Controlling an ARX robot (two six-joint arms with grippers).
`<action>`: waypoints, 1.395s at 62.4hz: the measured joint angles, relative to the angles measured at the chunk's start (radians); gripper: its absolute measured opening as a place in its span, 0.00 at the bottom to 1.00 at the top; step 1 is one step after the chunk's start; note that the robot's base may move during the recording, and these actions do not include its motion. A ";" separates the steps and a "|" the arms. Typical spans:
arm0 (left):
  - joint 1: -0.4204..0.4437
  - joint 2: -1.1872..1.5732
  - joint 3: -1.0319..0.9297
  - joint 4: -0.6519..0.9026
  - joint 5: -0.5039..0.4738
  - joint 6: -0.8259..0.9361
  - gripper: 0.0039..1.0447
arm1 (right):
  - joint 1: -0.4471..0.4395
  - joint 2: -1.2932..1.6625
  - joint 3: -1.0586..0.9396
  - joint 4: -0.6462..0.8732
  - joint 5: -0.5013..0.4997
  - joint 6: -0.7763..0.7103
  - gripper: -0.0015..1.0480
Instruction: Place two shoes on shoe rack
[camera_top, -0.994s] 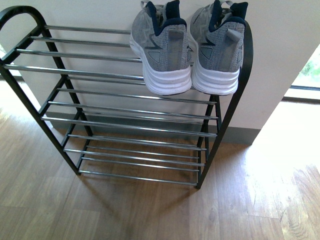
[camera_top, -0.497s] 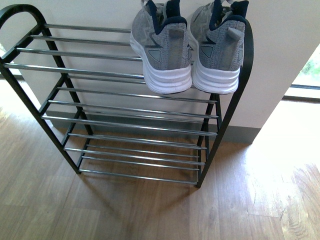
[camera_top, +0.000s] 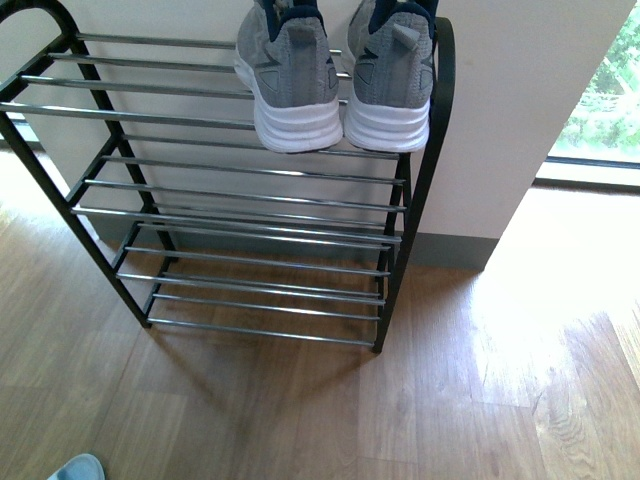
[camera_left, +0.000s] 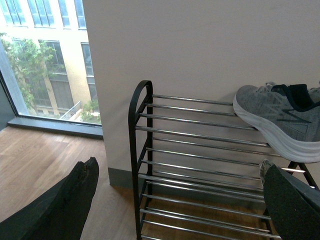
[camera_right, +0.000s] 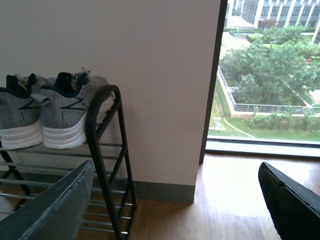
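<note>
Wood floor (camera_top: 300, 420) bears one pale blue slide (camera_top: 76, 467), likely light, pliant rubber: take its strap; left pincer (camera_left: 178, 167) and right pincer (camera_right: 175, 169) gape wide, empty

We find the sneakers (camera_top: 298, 85) filling the top right of the rack (camera_top: 150, 117); its top left and lower tiers stand open.
</note>
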 joint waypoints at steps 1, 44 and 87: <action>0.000 0.000 0.000 0.000 0.000 0.000 0.91 | 0.000 0.000 0.000 0.000 0.000 0.000 0.91; 0.000 0.000 0.000 0.000 0.000 0.000 0.91 | 0.000 0.000 0.000 -0.002 0.002 0.000 0.91; 0.000 0.000 0.000 0.000 0.000 0.000 0.91 | 0.000 -0.001 0.000 -0.002 0.002 0.000 0.91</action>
